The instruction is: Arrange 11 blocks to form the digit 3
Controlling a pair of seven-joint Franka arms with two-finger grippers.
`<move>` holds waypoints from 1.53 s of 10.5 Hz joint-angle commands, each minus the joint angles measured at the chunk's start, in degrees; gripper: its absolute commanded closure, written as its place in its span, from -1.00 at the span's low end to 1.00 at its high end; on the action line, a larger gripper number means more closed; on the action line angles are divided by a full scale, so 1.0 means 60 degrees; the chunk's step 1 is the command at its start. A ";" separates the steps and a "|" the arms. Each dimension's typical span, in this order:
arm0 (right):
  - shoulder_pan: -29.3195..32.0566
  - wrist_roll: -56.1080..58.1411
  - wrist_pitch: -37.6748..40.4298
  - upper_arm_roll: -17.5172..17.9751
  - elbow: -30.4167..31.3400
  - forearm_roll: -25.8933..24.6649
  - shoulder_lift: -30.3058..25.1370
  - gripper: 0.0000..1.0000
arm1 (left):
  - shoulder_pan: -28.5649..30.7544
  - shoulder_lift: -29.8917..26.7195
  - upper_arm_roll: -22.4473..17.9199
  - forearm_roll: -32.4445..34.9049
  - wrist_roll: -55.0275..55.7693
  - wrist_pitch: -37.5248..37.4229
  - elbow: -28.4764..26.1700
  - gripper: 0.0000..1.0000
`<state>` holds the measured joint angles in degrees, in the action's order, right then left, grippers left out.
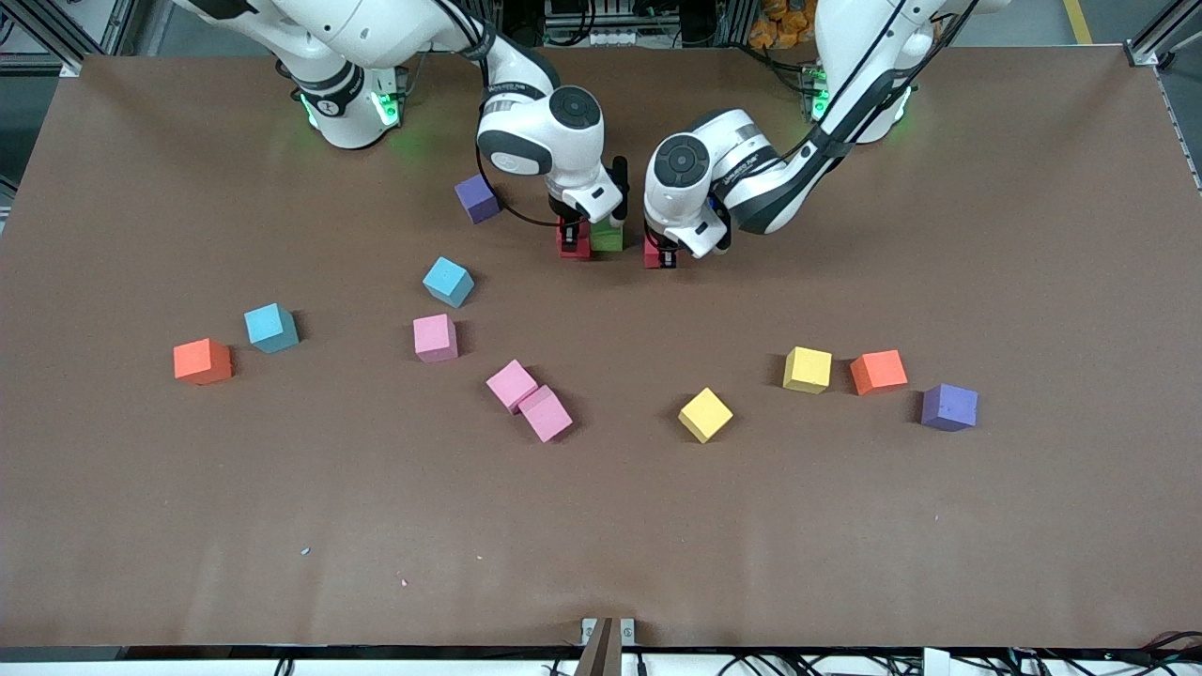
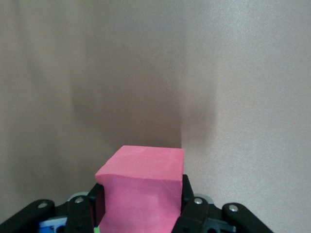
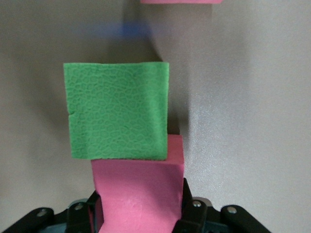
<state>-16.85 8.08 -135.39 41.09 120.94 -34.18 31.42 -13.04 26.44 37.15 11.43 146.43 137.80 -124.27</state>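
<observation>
The right hand [image 1: 575, 237] pinches a red block [image 3: 138, 194] that touches the green block [image 1: 607, 237] — down on the table [image 1: 845, 526]. The left hand [image 1: 660, 253] pinches a second red block [image 2: 141, 189], just beside the green block toward the left arm's end — the gap to close, likely. Other blocks lie scattered, nearer the front camera.

Brown matte table [image 1: 939, 526], aluminium frame rails [image 1: 1160, 33] at corners, grey floor [image 1: 1033, 19]
</observation>
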 commanded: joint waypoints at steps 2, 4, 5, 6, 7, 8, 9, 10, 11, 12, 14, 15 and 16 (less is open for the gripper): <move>-0.0136 -0.0307 -0.0066 -0.0021 -0.0249 -0.0397 0.0418 -1.00 | 0.0006 0.0003 0.0063 -0.0338 0.0132 0.0309 -0.0090 1.00; -0.0136 -0.0307 -0.0052 -0.0007 -0.0249 -0.0397 0.0418 -1.00 | -0.0038 0.0017 0.0063 -0.0338 0.0132 0.0310 -0.0075 1.00; -0.0121 -0.0292 -0.0052 -0.0007 -0.0249 -0.0397 0.0418 -1.00 | -0.0053 0.0061 0.0063 -0.0338 0.0132 0.0339 -0.0061 1.00; -0.0077 -0.0249 -0.0052 -0.0007 -0.0249 -0.0383 0.0418 -1.00 | -0.0068 0.0105 0.0063 -0.0353 0.0146 0.0368 -0.0061 1.00; -0.0005 -0.0205 -0.0008 -0.0007 -0.0235 -0.0383 0.0404 -1.00 | -0.0111 0.0120 0.0063 -0.0367 0.0161 0.0368 -0.0046 1.00; 0.0011 -0.0175 0.0036 0.0008 -0.0234 -0.0383 0.0331 -1.00 | -0.0126 0.0134 0.0063 -0.0426 0.0161 0.0368 -0.0017 1.00; 0.0141 -0.0175 0.0080 0.0095 -0.0220 -0.0383 0.0301 -1.00 | -0.0155 0.0134 0.0063 -0.0455 0.0234 0.0368 -0.0017 1.00; 0.0244 -0.0175 0.0080 0.0241 -0.0220 -0.0383 0.0257 -1.00 | -0.0141 0.0062 0.0063 -0.0455 0.0365 0.0354 -0.0060 1.00; 0.0390 -0.0161 0.0080 0.0286 -0.0220 -0.0383 0.0228 -1.00 | -0.0112 0.0032 0.0063 -0.0455 0.0410 0.0354 -0.0075 1.00; 0.0479 -0.0160 0.0109 0.0402 -0.0220 -0.0383 0.0199 -1.00 | -0.0126 0.0075 0.0078 -0.0470 0.0425 0.0354 -0.0075 1.00; 0.0727 -0.0175 0.0401 0.0680 -0.0220 -0.0383 0.0097 -1.00 | -0.0156 0.0105 0.0078 -0.0470 0.0571 0.0368 -0.0046 1.00; 0.0787 -0.0190 0.0605 0.0783 -0.0234 -0.0368 -0.0006 -1.00 | -0.0199 0.0120 0.0078 -0.0470 0.0658 0.0368 -0.0031 1.00; 0.0889 -0.0204 0.0781 0.0929 -0.0220 -0.0353 -0.0021 -1.00 | -0.0345 0.0120 0.0078 -0.0470 0.0790 0.0426 -0.0031 1.00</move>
<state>-13.37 7.97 -132.70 44.34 119.07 -35.09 32.65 -13.95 27.28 37.43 9.74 149.34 139.53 -124.36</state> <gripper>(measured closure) 0.000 0.405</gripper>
